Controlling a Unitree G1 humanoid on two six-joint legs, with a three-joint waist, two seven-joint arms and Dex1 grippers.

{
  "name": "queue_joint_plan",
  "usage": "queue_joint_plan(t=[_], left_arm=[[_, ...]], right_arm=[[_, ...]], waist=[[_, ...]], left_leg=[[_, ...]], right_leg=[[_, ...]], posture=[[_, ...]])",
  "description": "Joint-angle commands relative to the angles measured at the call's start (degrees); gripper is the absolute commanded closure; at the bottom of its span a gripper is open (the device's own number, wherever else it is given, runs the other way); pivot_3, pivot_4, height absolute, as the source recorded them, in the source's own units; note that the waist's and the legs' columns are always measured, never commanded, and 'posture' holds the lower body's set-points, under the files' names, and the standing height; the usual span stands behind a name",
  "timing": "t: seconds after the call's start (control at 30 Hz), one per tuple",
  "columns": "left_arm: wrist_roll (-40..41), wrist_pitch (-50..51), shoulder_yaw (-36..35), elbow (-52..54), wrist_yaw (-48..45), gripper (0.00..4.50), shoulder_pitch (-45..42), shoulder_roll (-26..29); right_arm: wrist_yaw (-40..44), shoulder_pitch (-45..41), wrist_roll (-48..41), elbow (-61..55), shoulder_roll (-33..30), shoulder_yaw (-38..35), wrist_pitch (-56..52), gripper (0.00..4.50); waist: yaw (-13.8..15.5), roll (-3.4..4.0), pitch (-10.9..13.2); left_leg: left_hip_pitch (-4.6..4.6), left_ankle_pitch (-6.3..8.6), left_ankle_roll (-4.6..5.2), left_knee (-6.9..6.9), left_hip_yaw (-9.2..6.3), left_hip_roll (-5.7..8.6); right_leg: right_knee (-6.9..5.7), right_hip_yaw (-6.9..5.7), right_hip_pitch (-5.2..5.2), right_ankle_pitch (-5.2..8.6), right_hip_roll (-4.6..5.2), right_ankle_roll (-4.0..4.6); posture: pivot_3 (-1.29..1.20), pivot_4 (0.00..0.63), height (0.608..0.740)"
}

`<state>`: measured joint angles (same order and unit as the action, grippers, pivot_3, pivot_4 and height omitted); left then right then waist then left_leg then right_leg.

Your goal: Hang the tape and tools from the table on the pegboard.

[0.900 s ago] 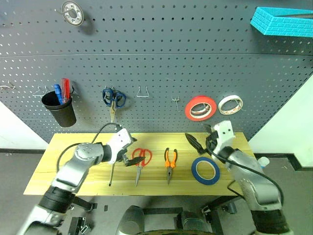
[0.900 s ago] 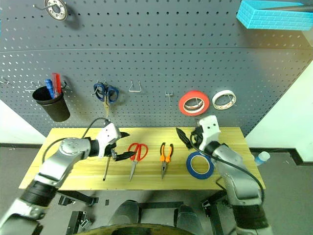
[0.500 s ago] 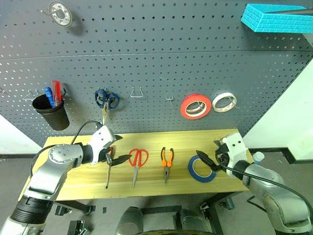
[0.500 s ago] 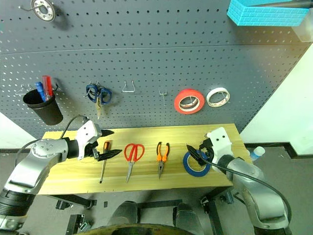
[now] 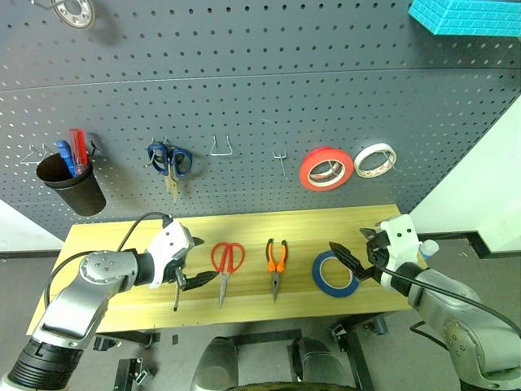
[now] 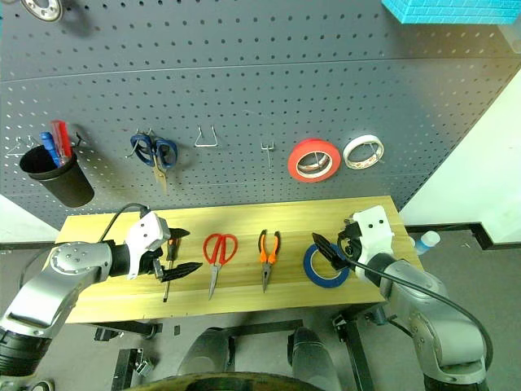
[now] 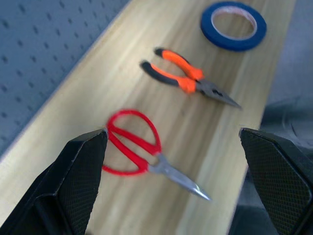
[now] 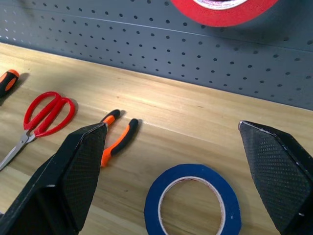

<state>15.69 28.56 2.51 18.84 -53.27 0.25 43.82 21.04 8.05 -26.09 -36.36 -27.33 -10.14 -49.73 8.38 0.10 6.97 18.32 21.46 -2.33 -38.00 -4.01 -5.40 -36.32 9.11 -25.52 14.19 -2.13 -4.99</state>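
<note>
Both claws wide apart and empty, everything to hang lying on the desk.

My right claw hovers by the blue tape near the front edge; a clumsy nudge could push it off. My left claw crowds the screwdriver and red scissors; pliers between. Pegboard hooks have open room.

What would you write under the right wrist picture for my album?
Open right pincer above the blue tape, with orange pliers and red scissors on the wooden table.
</note>
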Motion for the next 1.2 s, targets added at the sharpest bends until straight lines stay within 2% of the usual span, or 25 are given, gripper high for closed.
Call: queue_joint_plan(t=[0.03,0.3,0.53,0.97,1.2], left_arm=[[1.24,0.46,-1.47,3.22,0.1,0.0,0.31,0.76],[1.81,1.53,0.65,5.42,-0.01,0.0,0.87,0.18],[2.59,3.83,1.54,8.06,1.07,0.0,1.1,-0.38],[2.36,6.77,3.85,12.35,7.15,0.0,5.7,-3.67],[3.94,6.08,1.37,15.46,8.25,0.0,9.92,-3.87]], right_arm=[[-0.39,0.51,-1.03,-3.41,-0.66,-0.92,-1.21,0.02],[-1.85,2.88,1.14,-3.06,-2.23,2.02,-5.32,0.02],[-4.36,1.91,3.78,-2.1,-0.45,6.46,-4.71,0.02],[-6.05,0.2,5.49,0.18,3.75,13.81,-5.69,0.02],[-5.9,0.23,5.87,1.11,4.03,14.84,-5.33,0.02]], waist=[[0.06,0.03,0.29],[-0.47,0.08,1.84],[-1.83,0.08,3.62],[-1.5,0.1,6.54],[-1.62,0.08,7.92]], left_leg=[[0.01,0.0,0.0,0.0,0.0,0.0],[0.04,-0.04,-0.08,0.02,0.04,0.0],[0.09,-0.05,-0.1,0.03,0.07,0.0],[1.04,-0.16,-0.3,0.07,0.13,0.0],[1.08,-0.17,-0.3,0.07,0.14,0.0]], right_leg=[[0.0,0.0,-0.01,0.0,0.01,0.0],[0.02,0.03,-0.05,0.02,0.02,-0.02],[0.02,0.06,-0.12,0.02,0.04,-0.03],[-0.04,0.15,-1.18,0.01,0.04,-0.03],[-0.06,0.16,-1.23,0.01,0.04,-0.03]], posture=[[0.29,0.128,0.74],[0.28,0.161,0.74],[0.28,0.194,0.74],[0.27,0.267,0.74],[0.29,0.284,0.74]])
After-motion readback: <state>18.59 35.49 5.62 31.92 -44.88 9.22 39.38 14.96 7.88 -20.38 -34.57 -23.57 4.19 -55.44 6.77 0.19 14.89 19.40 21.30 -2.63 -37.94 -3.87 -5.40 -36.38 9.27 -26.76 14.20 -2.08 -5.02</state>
